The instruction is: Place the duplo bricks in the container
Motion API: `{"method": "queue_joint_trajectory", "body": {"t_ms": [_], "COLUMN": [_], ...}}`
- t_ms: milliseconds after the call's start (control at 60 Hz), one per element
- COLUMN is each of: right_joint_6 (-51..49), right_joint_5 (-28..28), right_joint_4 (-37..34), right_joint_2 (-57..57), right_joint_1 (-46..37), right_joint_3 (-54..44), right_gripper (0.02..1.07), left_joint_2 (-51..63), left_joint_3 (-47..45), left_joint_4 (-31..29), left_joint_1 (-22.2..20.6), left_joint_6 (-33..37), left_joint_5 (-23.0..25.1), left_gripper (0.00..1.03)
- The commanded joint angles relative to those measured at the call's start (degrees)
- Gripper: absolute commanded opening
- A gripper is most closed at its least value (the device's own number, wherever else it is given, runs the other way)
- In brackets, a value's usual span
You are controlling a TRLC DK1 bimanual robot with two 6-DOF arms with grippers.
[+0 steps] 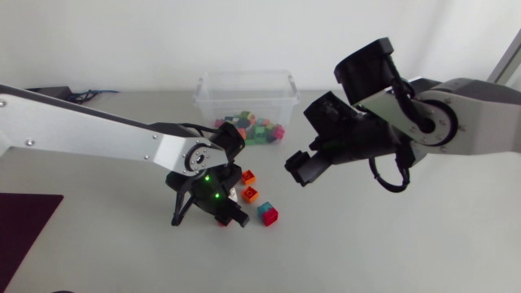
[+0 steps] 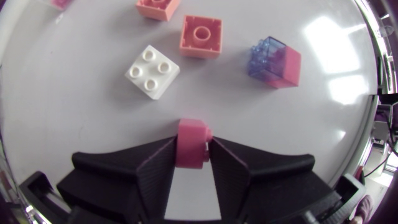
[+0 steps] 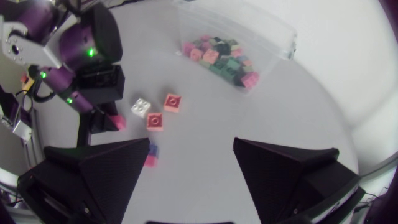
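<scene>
Left gripper, foreground: my two wedge fingers are closed onto a pink brick, one finger on each opposite side face, with only the brick's width between them. The brick sits at the fingertips and projects slightly ahead of them. Whether it rests on the table or is just clear of it cannot be told.

Ahead of the gripper lie four loose bricks, apart from one another: a white brick nearest, studs up; two orange bricks beyond it; and a two-colour brick off to one side.

Right gripper, middle distance: fingers spread wide and holding nothing. It hangs above the table past the loose bricks.

Container, far side of the table: a clear tub already holding many bricks. It lies beyond the loose bricks from my left gripper, so I judge the carry must run forward over them. The right gripper looks nearer the tub, but it is the left that has the load.
</scene>
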Motion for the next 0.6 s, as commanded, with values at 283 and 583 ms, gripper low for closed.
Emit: {"method": "queue_joint_trajectory", "body": {"t_ms": [283, 583], "right_joint_6": [2.39, 5.29], "right_joint_5": [-0.34, 2.56], "right_joint_4": [-7.54, -10.80], "right_joint_2": [10.30, 22.25], "right_joint_1": [6.22, 11.75], "right_joint_3": [3.39, 9.54], "right_gripper": [0.96, 0.88], "left_joint_2": [-12.94, -19.18], "left_joint_3": [0.24, 4.19], "left_joint_4": [-2.85, -3.03], "left_joint_1": [1.18, 3.91], "left_joint_6": [3.04, 4.63], "left_joint_5": [-0.03, -0.03], "left_gripper": [0.30, 0.30]}}
